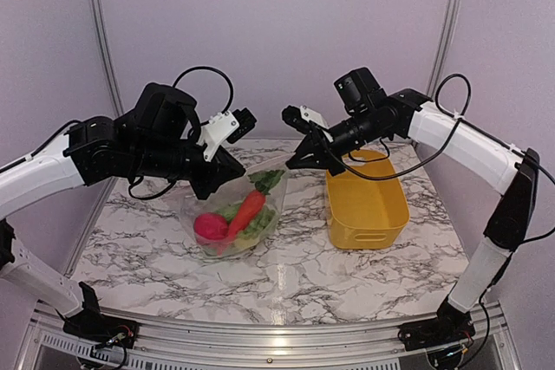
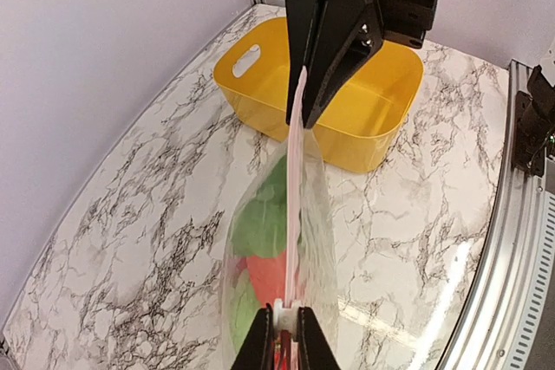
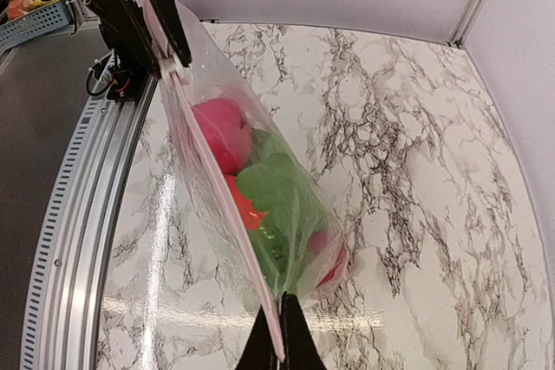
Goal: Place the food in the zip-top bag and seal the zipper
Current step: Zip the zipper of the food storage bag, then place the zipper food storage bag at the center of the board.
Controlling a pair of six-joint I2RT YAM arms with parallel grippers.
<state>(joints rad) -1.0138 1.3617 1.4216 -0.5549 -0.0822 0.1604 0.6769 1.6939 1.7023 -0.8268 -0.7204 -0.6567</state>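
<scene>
Lab test cell: marble-print table (image 1: 156,275), aluminium frame rails (image 1: 260,340), plain lilac walls (image 1: 277,23).

The clear zip-top bag (image 3: 201,71), mouth up, holds red and green food (image 3: 224,132), its pale zipper (image 2: 297,188) stretched straight.

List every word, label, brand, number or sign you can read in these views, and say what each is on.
None: no readable text in any view.
The zip-top bag, its zipper, the yellow basket, the marble table, the left gripper and the right gripper show no print or label.
The blue crate in the right wrist view's corner is too small to tell.
</scene>
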